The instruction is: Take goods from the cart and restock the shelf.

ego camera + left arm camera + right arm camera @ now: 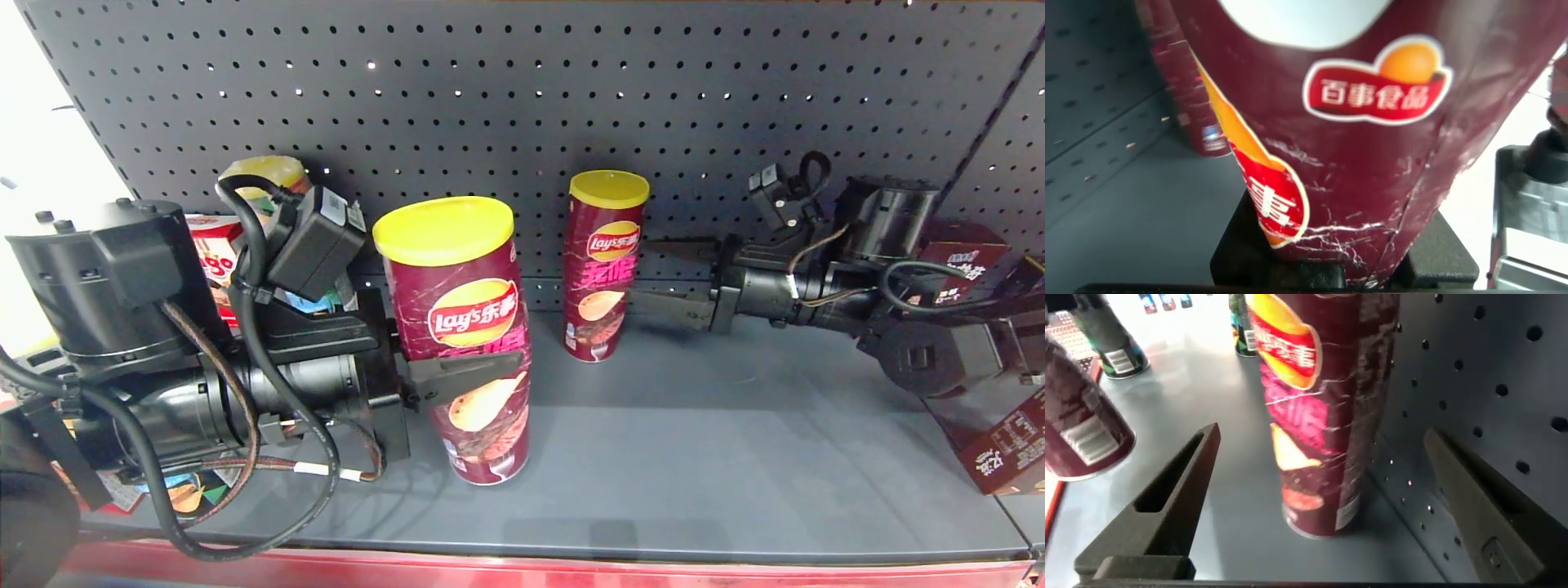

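Chip can (461, 286) sits in left hand (478, 363) over grey shelf (694, 457) before pegboard (571, 82).

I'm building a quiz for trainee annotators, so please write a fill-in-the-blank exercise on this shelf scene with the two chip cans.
1. The left gripper is shut on the near can, whose lid is ___.
2. The right gripper, by the far can, has its jaws ___.
3. The far can stands ___ on the shelf.
Missing words: yellow; open; upright.
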`<state>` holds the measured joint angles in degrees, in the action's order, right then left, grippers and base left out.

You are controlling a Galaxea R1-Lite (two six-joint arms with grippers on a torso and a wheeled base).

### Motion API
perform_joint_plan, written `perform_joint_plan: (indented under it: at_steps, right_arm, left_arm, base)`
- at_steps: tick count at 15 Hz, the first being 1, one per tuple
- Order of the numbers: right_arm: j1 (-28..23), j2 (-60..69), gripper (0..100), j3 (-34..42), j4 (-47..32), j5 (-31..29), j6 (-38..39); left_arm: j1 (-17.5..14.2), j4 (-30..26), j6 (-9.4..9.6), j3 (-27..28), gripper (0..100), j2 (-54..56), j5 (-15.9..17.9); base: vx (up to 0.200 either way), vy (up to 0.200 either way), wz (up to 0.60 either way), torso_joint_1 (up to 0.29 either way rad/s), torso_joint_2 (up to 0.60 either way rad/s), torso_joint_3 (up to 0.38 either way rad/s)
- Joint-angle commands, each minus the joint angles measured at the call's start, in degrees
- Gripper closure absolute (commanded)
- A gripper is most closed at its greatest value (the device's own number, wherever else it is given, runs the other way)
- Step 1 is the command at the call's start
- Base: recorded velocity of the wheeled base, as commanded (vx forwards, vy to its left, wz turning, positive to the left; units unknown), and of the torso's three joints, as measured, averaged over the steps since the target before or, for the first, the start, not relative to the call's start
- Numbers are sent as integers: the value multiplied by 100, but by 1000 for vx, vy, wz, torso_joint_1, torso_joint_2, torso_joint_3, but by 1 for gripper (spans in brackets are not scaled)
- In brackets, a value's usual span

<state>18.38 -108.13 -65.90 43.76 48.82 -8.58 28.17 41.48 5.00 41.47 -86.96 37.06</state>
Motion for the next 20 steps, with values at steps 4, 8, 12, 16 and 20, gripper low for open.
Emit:
perform_joint_plan:
  at_steps: [4, 8, 12, 16, 20]
  right_arm:
    - [192, -578, 0, -371, 9, 31, -3]
    - [341, -832, 0, -529, 18, 31, -3]
    - [403, -1087, 0, -696, 141, 57, -3]
    - [438, -1386, 0, -1127, 150, 48, 23]
    - [482, -1492, 100, -1267, 229, 110, 94]
  left_arm:
    - [-207, 9, 1, -8, 100, -14, 21]
    - [-207, 0, 1, -25, 100, -23, 21]
    - [-216, 0, 1, -78, 100, -23, 12]
    - [-216, 0, 1, -78, 100, -23, 12]
    - [-330, 9, 10, -87, 100, -23, 12]
  base:
    - [0, 0, 0, 0, 0, 0]
    - [0, 0, 0, 0, 0, 0]
    - [0, 0, 0, 0, 0, 0]
    - [0, 0, 0, 0, 0, 0]
    - [0, 0, 0, 0, 0, 0]
